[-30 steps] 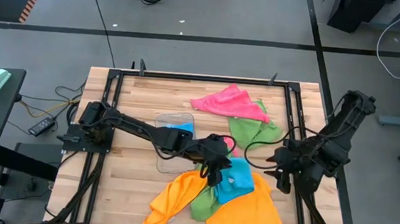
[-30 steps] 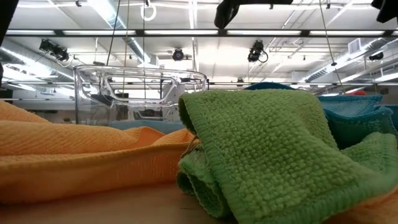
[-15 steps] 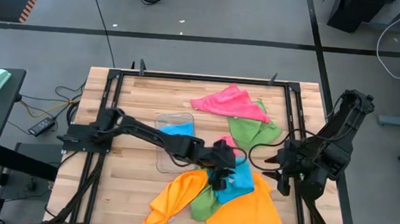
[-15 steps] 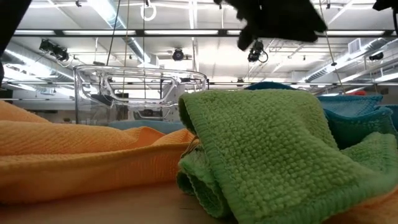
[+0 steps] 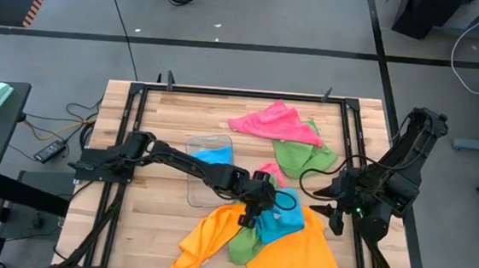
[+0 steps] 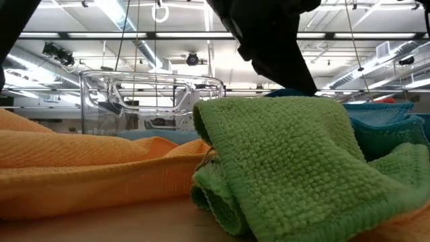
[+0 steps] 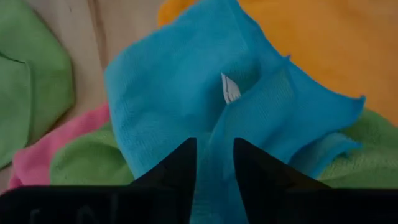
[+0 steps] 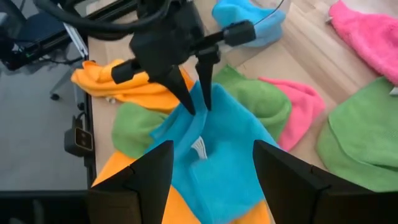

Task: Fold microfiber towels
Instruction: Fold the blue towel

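Note:
A heap of microfiber towels lies at the table's near middle. A sky-blue towel (image 5: 286, 216) lies on top of it, over green (image 5: 243, 247), orange (image 5: 297, 257) and pink (image 5: 272, 173) ones. My left gripper (image 5: 248, 219) slants down onto the blue towel (image 8: 217, 149). Its fingers are a little apart, on either side of a raised fold (image 7: 214, 134) next to the white tag (image 7: 230, 89). My right gripper (image 5: 324, 207) hangs open to the right of the heap, with nothing between its fingers. My left gripper comes slanting down from the table's left. Its fingertips (image 8: 190, 107) stand at the blue towel's raised fold near that towel's left edge. I cannot tell whether they touch the cloth. The towel lies slack on the heap.
A clear plastic tray (image 5: 207, 142) with another blue cloth (image 5: 214, 156) in it stands left of the heap. A pink towel (image 5: 275, 121) and a green one (image 5: 302, 156) lie toward the far right. A second orange towel (image 5: 213, 233) spreads at the near left.
My left gripper has come down onto the blue towel and has rolled about its own axis, so that in the low view it now reaches the cloth's top. The towels lie as before.

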Robot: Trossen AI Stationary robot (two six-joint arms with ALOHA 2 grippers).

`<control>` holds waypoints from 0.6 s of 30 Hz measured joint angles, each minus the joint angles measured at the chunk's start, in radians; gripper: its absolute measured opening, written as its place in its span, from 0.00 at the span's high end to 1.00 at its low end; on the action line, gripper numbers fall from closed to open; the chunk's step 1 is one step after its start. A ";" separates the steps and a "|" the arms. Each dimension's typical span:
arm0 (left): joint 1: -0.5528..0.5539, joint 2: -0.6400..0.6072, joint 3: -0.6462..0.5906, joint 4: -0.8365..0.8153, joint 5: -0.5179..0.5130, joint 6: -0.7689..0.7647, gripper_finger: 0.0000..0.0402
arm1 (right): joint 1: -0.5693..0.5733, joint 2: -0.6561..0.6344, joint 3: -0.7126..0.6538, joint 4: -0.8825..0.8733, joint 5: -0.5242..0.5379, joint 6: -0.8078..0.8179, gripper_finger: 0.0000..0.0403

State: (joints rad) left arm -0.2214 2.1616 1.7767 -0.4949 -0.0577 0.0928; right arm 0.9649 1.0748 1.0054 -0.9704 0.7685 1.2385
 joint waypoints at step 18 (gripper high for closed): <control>-0.007 0.031 0.000 0.007 -0.029 0.104 0.69 | 0.000 0.000 0.000 0.005 0.021 0.026 0.43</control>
State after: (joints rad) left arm -0.2283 2.1929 1.7763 -0.4882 -0.0866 0.1971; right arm 0.9647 1.0748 1.0054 -0.9652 0.7895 1.2647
